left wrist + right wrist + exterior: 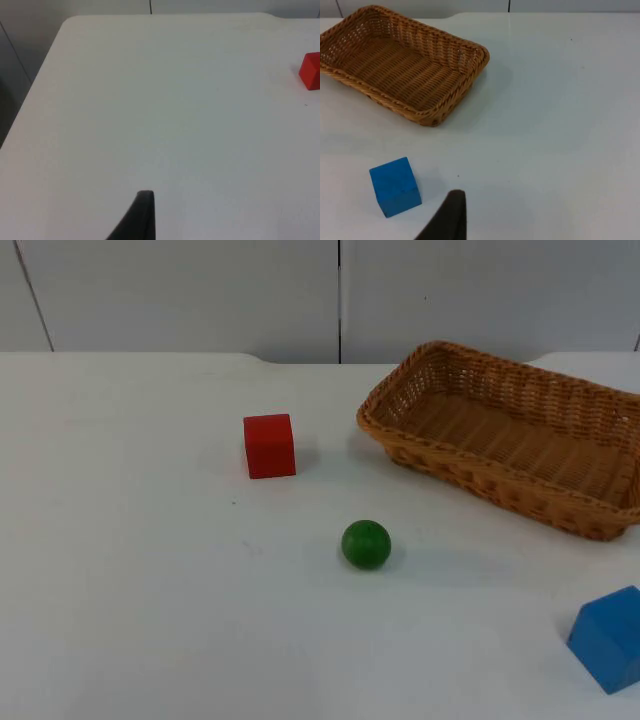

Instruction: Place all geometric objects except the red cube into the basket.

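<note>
A red cube (269, 445) rests on the white table left of centre; it is also seen from the left wrist as the red cube (311, 71). A green ball (366, 544) lies near the middle of the table. At the front right edge sits a blue cube (608, 638), seen from the right wrist as the blue cube (395, 186). The woven basket (440, 462) stands empty at the back right, and its rim (437, 112) lies beyond the blue cube. My left gripper (142, 217) hovers over bare table, well away from the red cube. My right gripper (451, 215) hangs just beside the blue cube.
The white table (130, 570) ends at a grey partition wall (200, 290) behind. Its left edge (35, 85) runs close to the left arm. Wide bare room lies on the table's left half.
</note>
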`<state>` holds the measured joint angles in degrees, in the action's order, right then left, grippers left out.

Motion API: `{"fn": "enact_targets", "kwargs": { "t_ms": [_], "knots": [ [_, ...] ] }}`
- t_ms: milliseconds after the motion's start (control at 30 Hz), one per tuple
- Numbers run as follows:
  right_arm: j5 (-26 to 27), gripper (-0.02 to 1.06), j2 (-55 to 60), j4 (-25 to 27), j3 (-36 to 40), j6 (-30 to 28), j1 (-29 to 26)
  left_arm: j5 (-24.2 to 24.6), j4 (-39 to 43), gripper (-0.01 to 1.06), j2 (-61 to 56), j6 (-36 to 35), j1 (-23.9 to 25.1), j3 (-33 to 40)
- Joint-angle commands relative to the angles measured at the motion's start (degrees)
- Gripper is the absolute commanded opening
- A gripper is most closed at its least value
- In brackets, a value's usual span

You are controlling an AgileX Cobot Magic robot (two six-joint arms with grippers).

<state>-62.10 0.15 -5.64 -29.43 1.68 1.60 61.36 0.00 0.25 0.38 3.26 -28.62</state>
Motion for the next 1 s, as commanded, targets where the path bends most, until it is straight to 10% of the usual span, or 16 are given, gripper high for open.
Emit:
{"fn": "enact_targets", "kwargs": {
  "t_ms": [0, 633, 967],
  "knots": [
    [0.64, 1.05, -0.15, 0.44, -0.17, -1.05, -0.33, 0.19, -0.66, 1.05, -0.25, -0.38, 0.16, 0.26],
    [15.18, 1.05, 30.41, 1.45, -9.05, -1.29, -0.33, -8.06, -6.66, 1.05, 25.48, 0.64, 0.16, -3.82],
    [14.32, 1.05, 44.31, 1.45, -9.05, -1.29, -0.33, -10.04, -7.09, 1.05, 40.59, 2.42, 0.16, -3.82]
  ]
}}
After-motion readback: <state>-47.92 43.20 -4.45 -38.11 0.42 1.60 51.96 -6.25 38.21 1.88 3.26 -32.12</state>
